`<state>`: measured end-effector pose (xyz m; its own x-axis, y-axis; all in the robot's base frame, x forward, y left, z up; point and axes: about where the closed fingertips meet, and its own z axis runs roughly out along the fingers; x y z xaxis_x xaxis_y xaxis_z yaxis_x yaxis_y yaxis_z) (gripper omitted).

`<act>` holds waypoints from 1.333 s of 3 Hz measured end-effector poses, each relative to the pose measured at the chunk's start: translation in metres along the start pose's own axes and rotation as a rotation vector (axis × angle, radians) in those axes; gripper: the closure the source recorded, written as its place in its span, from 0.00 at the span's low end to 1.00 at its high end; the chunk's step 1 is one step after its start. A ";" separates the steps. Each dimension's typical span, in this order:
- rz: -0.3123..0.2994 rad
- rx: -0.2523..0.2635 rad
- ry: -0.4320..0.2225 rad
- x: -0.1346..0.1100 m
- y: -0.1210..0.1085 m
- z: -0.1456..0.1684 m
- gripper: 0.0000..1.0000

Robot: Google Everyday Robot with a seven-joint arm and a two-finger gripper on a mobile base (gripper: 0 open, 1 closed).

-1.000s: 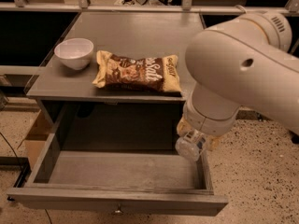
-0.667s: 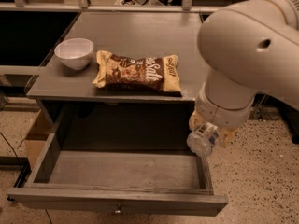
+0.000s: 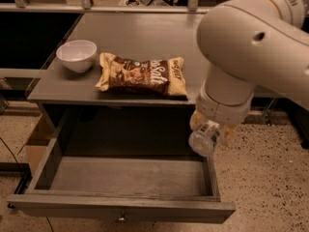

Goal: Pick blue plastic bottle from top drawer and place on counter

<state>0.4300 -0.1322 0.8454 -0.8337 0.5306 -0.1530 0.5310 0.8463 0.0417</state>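
The end effector [image 3: 208, 131] is clamped on the bottle [image 3: 203, 140], which hangs just below it (one round end faces the camera), over the right wall of the drawer [image 3: 120, 210]. The desk [image 3: 145, 37] lies above and beyond it.

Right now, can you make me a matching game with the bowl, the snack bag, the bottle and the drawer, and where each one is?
Things:
1. white bowl
2. chip bag
3. blue plastic bottle
4. top drawer

Places:
A. pulled open, under the counter
B. held in the gripper, in the air over the drawer's right side
C. on the counter's left part
D. lying flat at the counter's front edge, near the middle

Pairs: 1-C, 2-D, 3-B, 4-A
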 end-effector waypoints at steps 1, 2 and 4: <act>-0.044 -0.027 -0.002 -0.016 0.026 -0.003 1.00; -0.127 -0.046 -0.028 -0.028 0.062 -0.020 1.00; -0.125 -0.031 -0.043 -0.060 0.060 -0.021 1.00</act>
<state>0.5084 -0.1127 0.8780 -0.8854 0.4190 -0.2014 0.4179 0.9071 0.0499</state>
